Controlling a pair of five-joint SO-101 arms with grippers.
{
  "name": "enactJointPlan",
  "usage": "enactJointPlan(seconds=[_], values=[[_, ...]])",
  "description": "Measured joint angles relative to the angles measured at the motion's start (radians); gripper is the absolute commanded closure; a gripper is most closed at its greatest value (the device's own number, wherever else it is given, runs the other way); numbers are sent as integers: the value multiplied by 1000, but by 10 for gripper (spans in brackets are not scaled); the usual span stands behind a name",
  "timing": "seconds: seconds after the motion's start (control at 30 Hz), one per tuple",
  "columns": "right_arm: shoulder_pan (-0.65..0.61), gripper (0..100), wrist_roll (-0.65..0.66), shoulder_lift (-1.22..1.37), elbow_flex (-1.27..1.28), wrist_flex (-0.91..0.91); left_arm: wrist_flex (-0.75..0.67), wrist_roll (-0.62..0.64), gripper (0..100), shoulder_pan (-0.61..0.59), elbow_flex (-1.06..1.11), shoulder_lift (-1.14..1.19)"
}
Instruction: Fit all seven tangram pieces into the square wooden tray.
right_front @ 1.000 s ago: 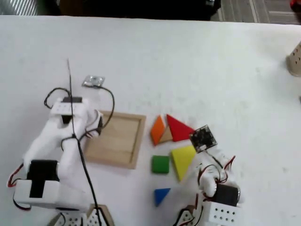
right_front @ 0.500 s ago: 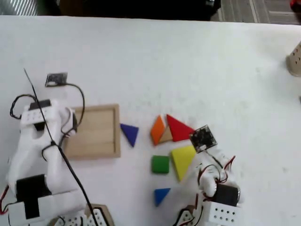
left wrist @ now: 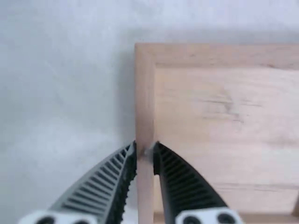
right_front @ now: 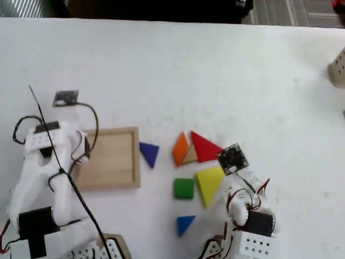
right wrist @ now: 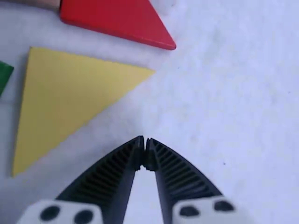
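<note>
— On the left part of the white worktop (right_front: 226,70), near the arms, lies the square wooden tray (right_front: 116,156), flat, its floor showing as bare wood. What holds it?

— The left tool (left wrist: 145,150) is clamped on one side rim, one finger outside and one inside.

— How much room is there round its edges?

— The rim opposite the grip has the dark blue triangle (right_front: 149,152) just beside it, not touching. Farther across, the orange parallelogram (right_front: 180,148) and the red triangle (right_front: 205,147) lie with a pale wooden piece (right_front: 190,157) between them. Nearer the arms are the green square (right_front: 184,188), the yellow triangle (right_front: 210,183) just beside it, and a small blue triangle (right_front: 185,223) on its own. A wide stretch of worktop lies between all these and its far edge.

— And the right tool (right wrist: 145,154)?

— Its fingers are together on nothing, just beside a corner of the yellow triangle.

— Anything hard to make out?

— In the high view the left arm (right_front: 48,162) covers the gripped rim. I cannot tell the pale piece's shape. The right wrist view cuts off the green square and the red triangle. A pale perforated object (right_front: 338,67) is cut off at the right edge.
</note>
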Motion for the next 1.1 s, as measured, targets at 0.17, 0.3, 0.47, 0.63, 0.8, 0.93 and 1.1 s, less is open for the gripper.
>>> enactJointPlan(seconds=[0.17,0.3,0.47,0.63,0.8,0.93,1.1], values=[[0,981,0,0,0,0,-18,2,762,-18,5,0],[0,981,0,0,0,0,-21,2,762,-26,5,0],[0,981,0,5,-12,-8,-21,0,762,-26,5,0],[5,981,0,11,-157,-51,-26,0,762,-26,6,0],[-44,981,0,0,-285,-57,-26,0,762,-26,23,0],[-166,981,-28,0,-298,-57,-26,0,762,-17,23,0],[-354,925,-92,0,-298,-110,3,2,762,-15,-21,77]])
